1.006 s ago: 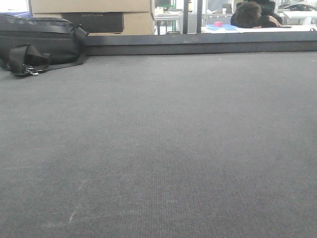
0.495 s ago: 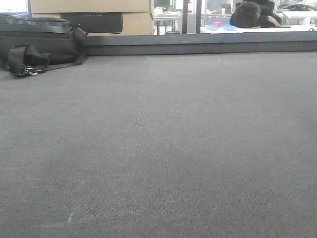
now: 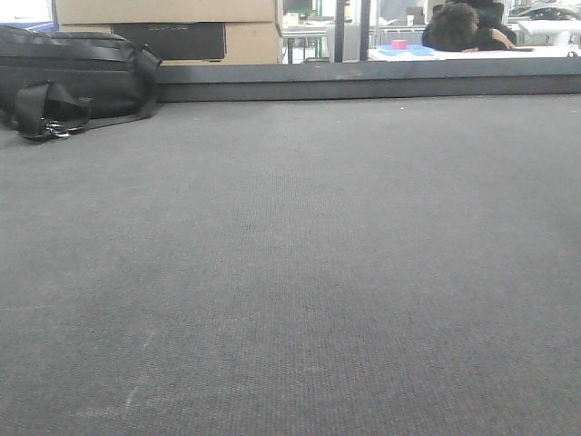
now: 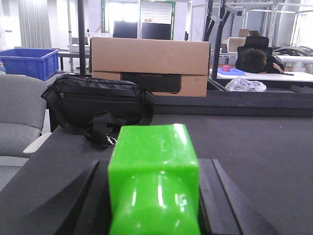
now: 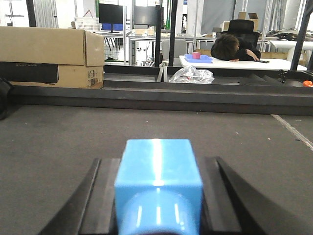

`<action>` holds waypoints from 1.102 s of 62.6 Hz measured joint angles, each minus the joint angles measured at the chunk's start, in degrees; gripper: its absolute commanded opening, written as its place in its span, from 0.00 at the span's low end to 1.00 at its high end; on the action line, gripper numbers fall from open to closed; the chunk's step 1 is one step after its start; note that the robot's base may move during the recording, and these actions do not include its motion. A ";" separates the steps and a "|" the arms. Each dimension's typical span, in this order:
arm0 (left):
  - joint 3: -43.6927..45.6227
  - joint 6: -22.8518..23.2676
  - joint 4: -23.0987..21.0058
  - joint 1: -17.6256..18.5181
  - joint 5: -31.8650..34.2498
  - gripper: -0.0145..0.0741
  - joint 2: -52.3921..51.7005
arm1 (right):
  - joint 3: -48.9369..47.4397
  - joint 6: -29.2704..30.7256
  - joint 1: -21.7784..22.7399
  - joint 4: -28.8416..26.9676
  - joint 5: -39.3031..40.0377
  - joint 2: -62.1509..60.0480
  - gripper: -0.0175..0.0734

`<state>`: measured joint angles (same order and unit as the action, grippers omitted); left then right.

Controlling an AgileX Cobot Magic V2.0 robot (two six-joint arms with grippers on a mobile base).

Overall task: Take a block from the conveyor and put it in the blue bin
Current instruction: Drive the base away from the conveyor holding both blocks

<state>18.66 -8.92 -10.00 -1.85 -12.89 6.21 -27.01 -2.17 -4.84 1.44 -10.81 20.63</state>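
From the front we saw no loose block on the conveyor (image 3: 290,272); its woven belt carried only a black bag (image 3: 73,77) at the far left, by the rail. The only block-like things sat at the wrists: a green block (image 4: 154,166) between the left jaws and a blue block (image 5: 159,171) between the right jaws, each closely flanked by dark pads. We could not tell whether the jaws were pinching these pieces or merely standing beside them, nor whether the pieces were loose at all. Both looked like glossy moulded plastic with flat faces and sharp highlights, so we judged such a block to be stiff, light and rather slippery, not fragile. The sensible hold seemed to be on two opposite flat sides near the middle, with the rounded part left alone. The blue bin (image 4: 29,66) stood off the belt to the left, beyond a grey chair (image 4: 19,112), well apart from the green block.
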 measured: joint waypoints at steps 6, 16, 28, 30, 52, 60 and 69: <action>0.00 0.00 0.00 0.00 0.00 0.04 0.00 | 0.00 0.00 0.00 0.00 0.00 0.00 0.01; 0.00 0.00 0.00 0.00 0.00 0.04 0.00 | 0.00 0.00 0.00 0.00 0.00 0.00 0.01; 0.00 0.00 0.00 0.00 0.00 0.04 0.00 | 0.00 0.00 0.00 0.00 0.00 0.00 0.01; 0.00 0.00 0.00 0.00 0.00 0.04 0.00 | 0.00 0.00 0.00 0.00 0.00 0.00 0.01; 0.00 0.00 0.00 0.00 -0.11 0.04 0.00 | 0.00 0.00 0.00 0.00 0.00 0.00 0.01; 0.00 0.00 0.00 0.00 -0.11 0.04 0.00 | 0.00 0.00 0.00 0.00 0.00 0.00 0.01; 0.00 0.00 0.00 0.00 -0.11 0.04 0.00 | 0.00 0.00 0.00 0.00 0.00 0.00 0.01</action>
<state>18.66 -8.92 -10.00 -1.85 -13.00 6.21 -27.01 -2.17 -4.84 1.44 -10.81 20.63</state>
